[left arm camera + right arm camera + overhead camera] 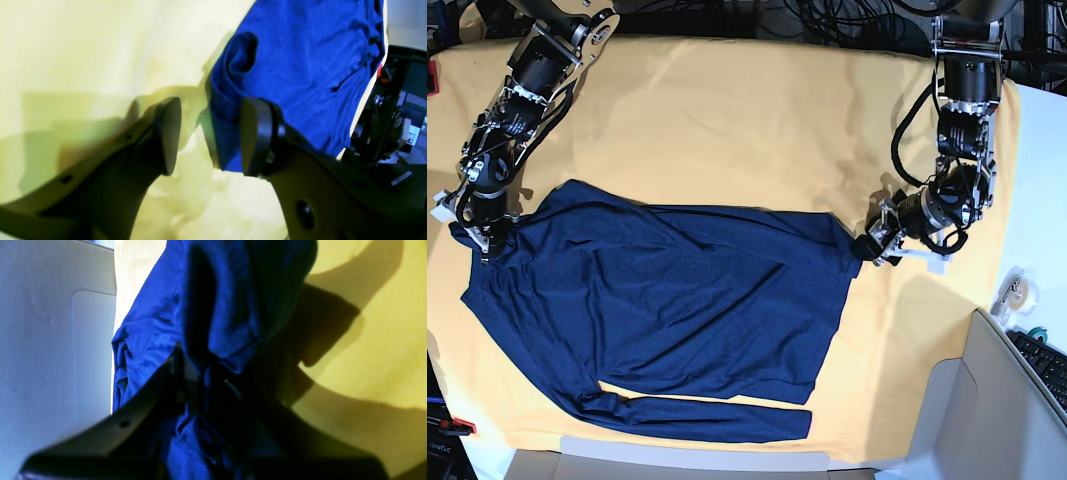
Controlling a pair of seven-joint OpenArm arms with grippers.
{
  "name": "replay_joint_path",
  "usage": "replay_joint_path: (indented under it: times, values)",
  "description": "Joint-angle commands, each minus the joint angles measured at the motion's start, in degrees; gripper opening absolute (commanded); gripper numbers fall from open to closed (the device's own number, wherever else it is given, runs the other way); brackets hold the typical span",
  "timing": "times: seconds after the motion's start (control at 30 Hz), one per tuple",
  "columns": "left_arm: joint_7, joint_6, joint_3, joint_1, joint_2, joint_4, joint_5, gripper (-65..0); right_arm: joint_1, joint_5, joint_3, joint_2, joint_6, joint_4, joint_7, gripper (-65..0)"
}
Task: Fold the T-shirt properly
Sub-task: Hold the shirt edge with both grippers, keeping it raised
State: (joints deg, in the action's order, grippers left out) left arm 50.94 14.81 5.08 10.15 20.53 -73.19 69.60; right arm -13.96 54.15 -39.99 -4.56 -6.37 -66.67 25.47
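I see the navy T-shirt (677, 310) spread on the yellow table cloth (727, 120). My right gripper (200, 373) is clamped on a bunched fold of its edge. My left gripper (208, 135) stands part open, holding nothing, the shirt's rolled edge just beyond its fingertips.

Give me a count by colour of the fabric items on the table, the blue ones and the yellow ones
Blue: 1, the T-shirt
Yellow: 1, the table cloth
Total: 2
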Motion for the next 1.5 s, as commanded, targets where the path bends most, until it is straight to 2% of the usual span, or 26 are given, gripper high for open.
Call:
replay_joint_path:
  times: [0.0, 0.23, 0.43, 0.67, 0.9, 1.23, 1.47]
  values:
    - [0.53, 0.80, -0.11, 0.79, 0.70, -0.61, -0.99, -37.1, 0.11, 1.81, 0.21, 0.65, -1.32, 0.34, 2.00, -61.9]
    - [0.62, 0.80, 0.06, 0.44, -0.53, -0.79, -0.64, -37.1, 0.11, 1.81, 0.21, 0.65, -1.32, 0.34, 2.00, -61.9]
    - [0.80, 0.80, -0.20, 0.44, -0.80, -5.10, -0.64, -36.9, 0.11, 1.81, 0.21, 0.65, -1.32, 0.34, 2.00, -61.9]
    - [7.04, 0.80, -0.38, 1.67, -0.89, -5.89, -0.64, -31.0, 0.11, 1.81, 0.29, 0.82, -1.32, 0.34, 2.00, -61.9]
    - [11.88, 0.62, 0.06, 5.89, -0.89, -4.66, -0.64, -30.7, 0.11, 1.81, 0.29, 0.82, -1.32, 0.34, 2.00, -61.9]
    - [11.88, 0.62, 0.24, 5.63, -0.89, -4.57, -1.25, -30.7, 0.11, 1.81, 0.29, 0.91, -1.32, 0.34, 2.09, -61.9]
    - [11.88, 0.71, 0.24, 3.43, -0.97, -4.57, -9.87, -30.7, 0.11, 1.81, 0.29, 0.91, -1.32, 0.34, 2.09, -61.9]
